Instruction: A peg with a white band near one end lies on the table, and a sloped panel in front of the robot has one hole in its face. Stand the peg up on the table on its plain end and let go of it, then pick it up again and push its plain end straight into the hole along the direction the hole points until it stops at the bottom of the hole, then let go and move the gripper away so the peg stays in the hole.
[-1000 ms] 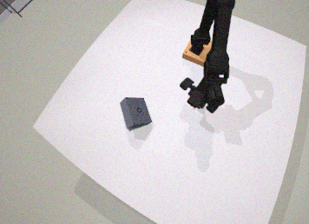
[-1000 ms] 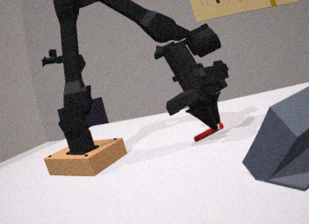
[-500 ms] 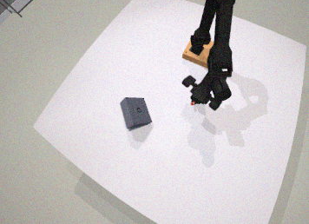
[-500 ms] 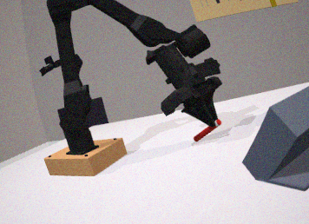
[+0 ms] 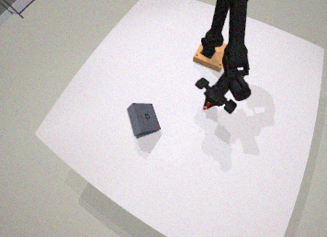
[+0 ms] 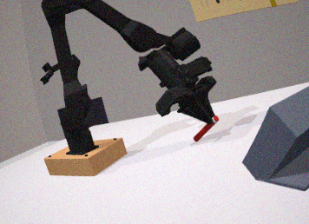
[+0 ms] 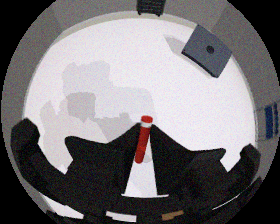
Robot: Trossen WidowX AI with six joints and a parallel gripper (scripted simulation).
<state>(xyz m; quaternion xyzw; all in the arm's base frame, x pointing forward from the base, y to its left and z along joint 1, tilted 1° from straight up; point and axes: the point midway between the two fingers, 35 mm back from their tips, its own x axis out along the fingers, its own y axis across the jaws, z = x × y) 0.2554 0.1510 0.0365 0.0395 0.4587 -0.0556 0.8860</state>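
Note:
The red peg is tilted, with its white-banded end up and its plain end pointing down and back toward the robot's base. My gripper is shut on the peg close to the white band. In the exterior view the plain end is low, near the table; whether it touches cannot be told. The grey sloped panel stands apart from the gripper. Its one dark hole shows empty; the hole is hidden in the exterior view.
The white table carries the panel and the arm's wooden base block. The arm's shadow falls on the table beside the gripper. A tool board hangs on the wall behind.

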